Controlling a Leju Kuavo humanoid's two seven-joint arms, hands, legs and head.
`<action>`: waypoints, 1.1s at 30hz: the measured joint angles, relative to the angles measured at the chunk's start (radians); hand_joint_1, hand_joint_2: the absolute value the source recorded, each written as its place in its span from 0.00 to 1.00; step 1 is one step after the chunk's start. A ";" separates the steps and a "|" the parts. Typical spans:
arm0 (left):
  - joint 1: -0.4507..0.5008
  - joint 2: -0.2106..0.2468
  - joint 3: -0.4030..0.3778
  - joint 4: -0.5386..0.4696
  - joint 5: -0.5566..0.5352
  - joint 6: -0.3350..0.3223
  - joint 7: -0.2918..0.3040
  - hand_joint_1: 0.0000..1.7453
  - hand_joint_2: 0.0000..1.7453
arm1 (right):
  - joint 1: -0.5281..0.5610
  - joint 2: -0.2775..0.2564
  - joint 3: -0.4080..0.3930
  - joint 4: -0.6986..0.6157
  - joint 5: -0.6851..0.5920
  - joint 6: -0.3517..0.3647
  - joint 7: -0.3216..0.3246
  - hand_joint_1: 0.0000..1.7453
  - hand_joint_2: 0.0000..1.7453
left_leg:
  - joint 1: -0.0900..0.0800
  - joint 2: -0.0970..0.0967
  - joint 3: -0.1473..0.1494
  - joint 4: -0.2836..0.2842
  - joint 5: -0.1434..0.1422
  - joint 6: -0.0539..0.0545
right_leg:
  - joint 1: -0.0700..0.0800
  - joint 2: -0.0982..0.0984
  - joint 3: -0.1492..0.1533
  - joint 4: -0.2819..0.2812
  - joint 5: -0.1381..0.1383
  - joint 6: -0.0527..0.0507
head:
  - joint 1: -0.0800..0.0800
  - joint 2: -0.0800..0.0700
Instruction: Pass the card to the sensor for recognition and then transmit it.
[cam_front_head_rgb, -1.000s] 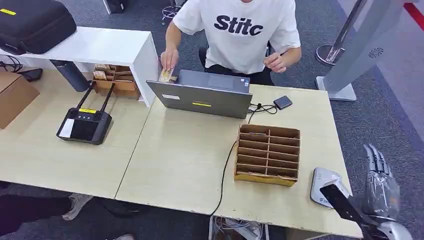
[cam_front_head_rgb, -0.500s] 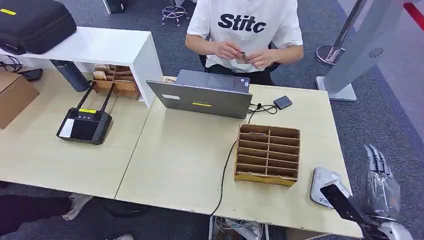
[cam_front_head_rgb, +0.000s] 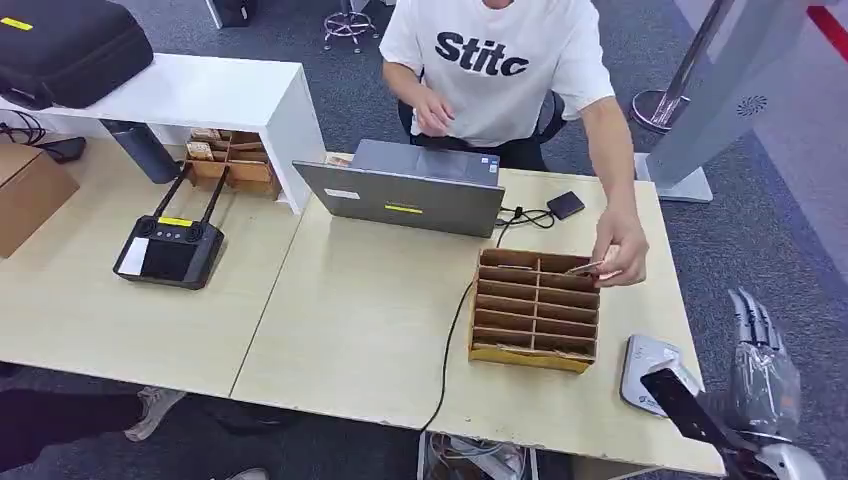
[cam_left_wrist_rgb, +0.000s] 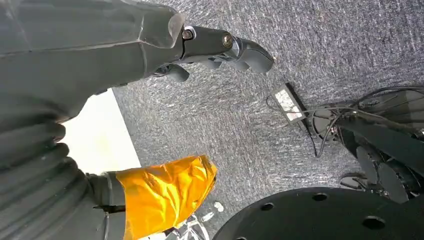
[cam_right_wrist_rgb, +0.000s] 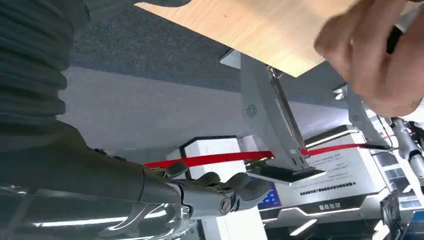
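Head view: our right robot hand (cam_front_head_rgb: 760, 365) hangs released beside the counter (cam_front_head_rgb: 380, 330), holding nothing, while a person's hand (cam_front_head_rgb: 622, 255) holds a card (cam_front_head_rgb: 583, 268) over the cardboard organizer (cam_front_head_rgb: 537, 310); our left robot hand (cam_left_wrist_rgb: 220, 47) is released too.

From my feed: laptop (cam_front_head_rgb: 410, 187) sits at the far edge of the bench (cam_front_head_rgb: 360, 320), person (cam_front_head_rgb: 495, 70) behind it. Slotted organizer (cam_front_head_rgb: 536, 308) is right of centre, with the person's hand (cam_front_head_rgb: 620, 255) holding a card (cam_front_head_rgb: 583, 268) over its far right corner. Sensor (cam_front_head_rgb: 648, 372) lies right of the organizer at the near edge. My right hand (cam_front_head_rgb: 762, 370) is off the bench's right side. Controller (cam_front_head_rgb: 170, 248) lies on the left bench.
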 joint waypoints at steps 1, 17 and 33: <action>0.000 0.000 0.000 0.000 0.000 0.000 0.000 0.00 1.00 | 0.000 0.000 0.000 0.000 0.000 0.000 0.000 0.00 1.00 | 0.000 0.000 0.000 0.000 0.000 0.000 | 0.000 0.000 0.000 0.000 0.000 0.000 | 0.000 0.000; 0.000 0.000 0.000 0.000 0.000 0.000 0.000 0.00 1.00 | 0.000 0.000 0.000 0.000 0.000 0.000 0.000 0.00 1.00 | 0.000 0.000 0.000 0.000 0.000 0.000 | 0.000 0.000 0.000 0.000 0.000 0.000 | 0.000 0.000; 0.001 0.002 0.000 0.000 0.007 -0.003 -0.025 0.00 1.00 | 0.016 -0.005 0.045 -0.012 -0.119 0.186 -0.154 0.00 1.00 | 0.000 0.000 0.000 0.000 0.000 0.000 | 0.000 0.000 0.000 0.000 0.000 0.000 | 0.000 0.000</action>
